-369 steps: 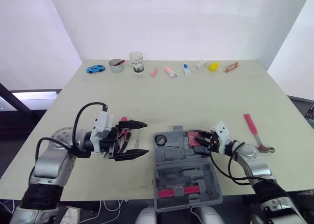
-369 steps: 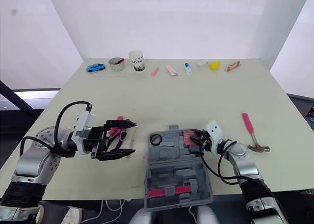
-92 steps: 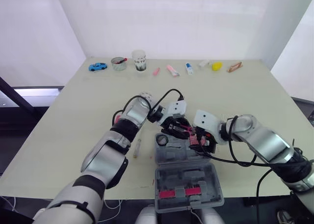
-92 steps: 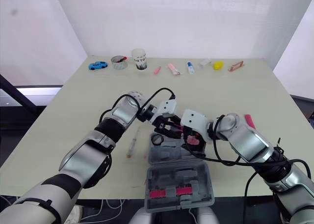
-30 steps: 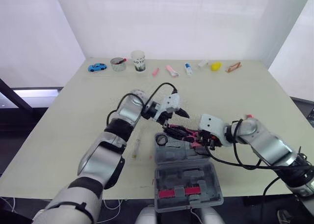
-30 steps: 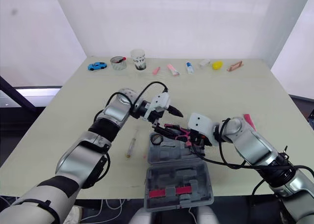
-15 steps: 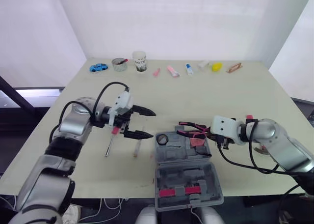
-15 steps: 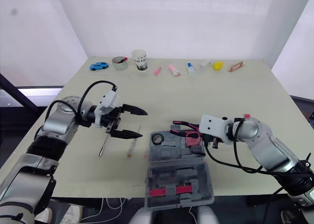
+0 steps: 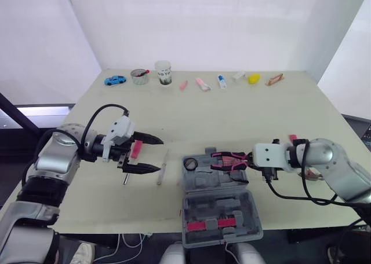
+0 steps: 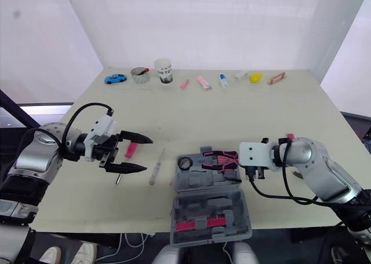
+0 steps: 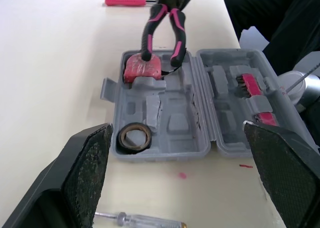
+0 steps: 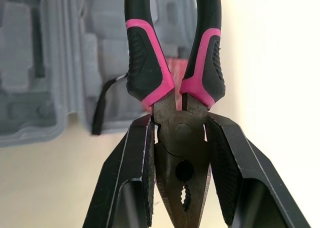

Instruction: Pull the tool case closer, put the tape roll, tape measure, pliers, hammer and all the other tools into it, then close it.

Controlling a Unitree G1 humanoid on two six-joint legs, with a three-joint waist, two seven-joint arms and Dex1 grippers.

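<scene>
We logged the pliers [image 9: 227, 158] pinched at the head by our right fingers [image 12: 132, 158], long axis 3 to 9 o'clock, handles over the far tray of the tool case [image 9: 203, 180]. Our left fingers [image 11: 87, 163]: spread, over the pink screwdriver [image 9: 134, 150], 9 o'clock of the case; nearer arm, we judged.

The left arm [image 9: 55, 158] and right arm [image 9: 343, 172] are silver-grey with rounded joints. Black cables [image 9: 104, 107] loop to white boxy wrist blocks [image 9: 120, 131]. The left tool [image 9: 160, 156] and right tool [image 12: 178, 121] are black and two-fingered.
</scene>
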